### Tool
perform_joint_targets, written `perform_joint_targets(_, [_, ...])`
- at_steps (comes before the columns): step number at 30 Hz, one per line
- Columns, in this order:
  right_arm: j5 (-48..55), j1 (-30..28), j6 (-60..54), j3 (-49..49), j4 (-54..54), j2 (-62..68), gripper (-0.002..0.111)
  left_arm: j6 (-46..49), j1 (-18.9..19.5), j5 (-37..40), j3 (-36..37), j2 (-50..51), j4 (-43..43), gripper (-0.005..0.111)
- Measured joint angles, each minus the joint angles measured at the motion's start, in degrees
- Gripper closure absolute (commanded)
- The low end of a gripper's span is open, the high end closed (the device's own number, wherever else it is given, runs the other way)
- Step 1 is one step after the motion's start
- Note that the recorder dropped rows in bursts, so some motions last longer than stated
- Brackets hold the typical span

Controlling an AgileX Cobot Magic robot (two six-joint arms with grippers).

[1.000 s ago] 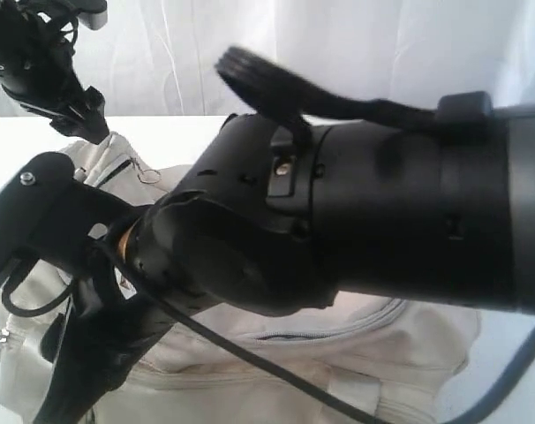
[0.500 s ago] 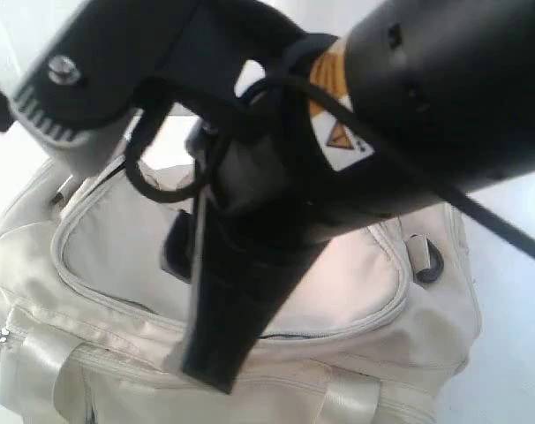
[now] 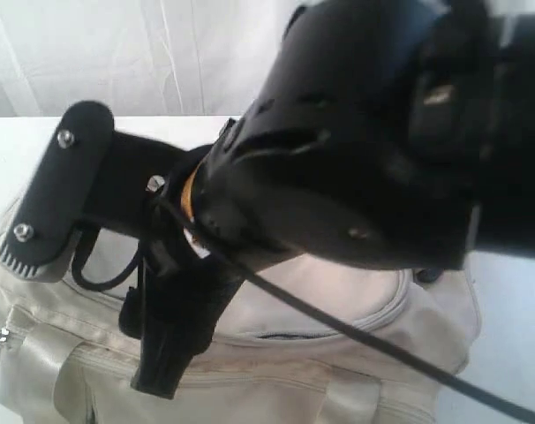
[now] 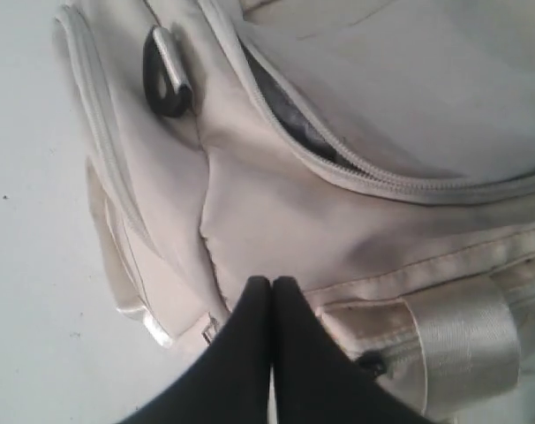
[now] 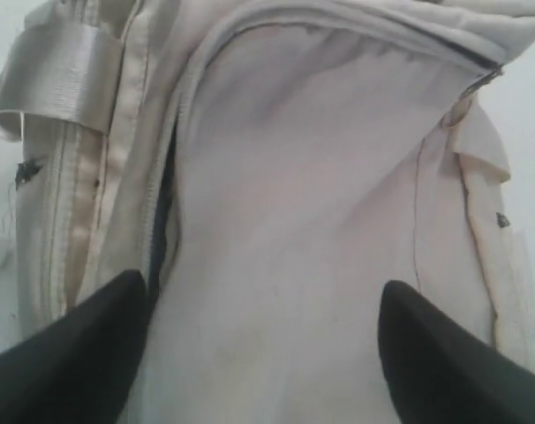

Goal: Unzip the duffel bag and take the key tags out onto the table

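Note:
The cream duffel bag lies on the white table. Its grey zipper is parted a little, showing dark lining; the right wrist view shows the same dark slit beside the top flap. My left gripper is shut on a pinch of the fabric at the bag's end. Over the top flap my right gripper is open and holds nothing. In the exterior view its arm crosses from the right and the gripper points down at the bag's front. The key tags are out of view.
A black D-ring sits at the bag's end, next to bare table. A satin strap runs down the bag's side. The big black arm and its cable block most of the exterior view. White curtain hangs behind.
The big black arm has swung across the exterior view, and its gripper now is higher and further right over the bag. The other arm, seen at top left 1 s ago, no longer shows there.

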Motion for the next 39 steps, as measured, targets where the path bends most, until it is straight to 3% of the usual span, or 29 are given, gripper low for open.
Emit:
perform_joint_targets(13, [-1.0, 0.0, 0.1, 0.0, 1.7, 8.9, 0.039, -0.2, 0.0, -2.0, 0.2, -3.7, -0.9, 0.107])
perform_joint_targets(23, [-4.8, 0.0, 23.4, 0.0, -22.7, 10.9, 0.041, -0.3, 0.0, -2.0, 0.2, -3.7, -0.9, 0.107])
perform_joint_targets(27, [-4.4, -2.2, 24.4, 0.0, -17.4, 10.9, 0.041, -0.3, 0.0, -2.0, 0.2, -3.7, -1.0, 0.107])
perform_joint_targets(30, [-4.3, -4.6, 16.3, 0.0, -5.5, 10.9, 0.042, -0.3, 0.0, -2.0, 0.2, -3.7, -1.0, 0.107])
perform_joint_targets(33, [-4.4, -6.3, 8.6, 0.0, 4.6, 10.9, 0.056, -0.3, 0.0, -2.0, 0.2, -3.7, -1.0, 0.107])
perform_joint_targets(38, [-4.7, -8.0, 5.2, 0.0, 6.2, 10.9, 0.108, -0.4, 0.0, -2.0, 0.2, -3.7, -1.0, 0.107])
perform_joint_targets(39, [-4.9, -8.4, 4.9, 0.0, 5.9, 10.9, 0.108, -0.4, 0.0, -2.0, 0.2, -3.7, -1.0, 0.107])
